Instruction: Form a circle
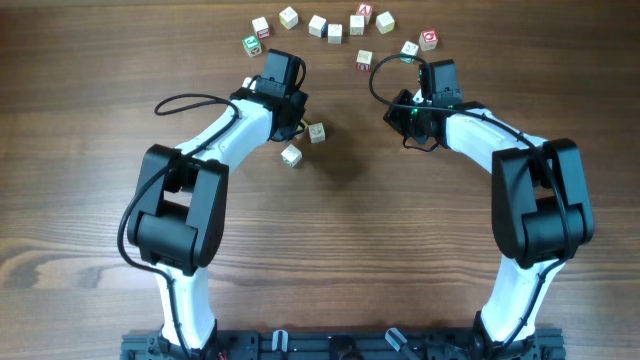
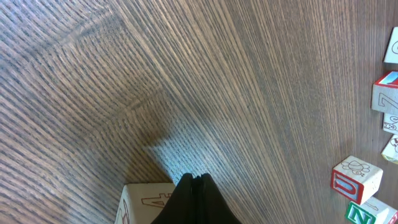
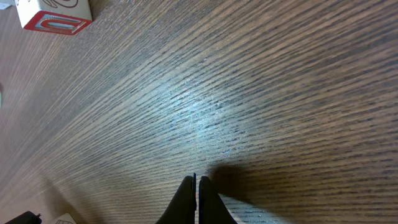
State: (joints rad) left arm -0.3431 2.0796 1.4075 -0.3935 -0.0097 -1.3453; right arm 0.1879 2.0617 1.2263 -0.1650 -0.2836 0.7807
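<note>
You see the circle as an arc along the table's far edge. The left gripper lies before its left end and the right gripper before its right end. Nearer the base, a stray cube and a second cube lie just right of the left arm.

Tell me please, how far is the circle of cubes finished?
Done: an arc of cubes lies along the far side. In hand: nothing; the left gripper and right gripper are both shut, holding nothing. Remaining: the lower half is missing, and three loose cubes lie beside the left arm.
</note>
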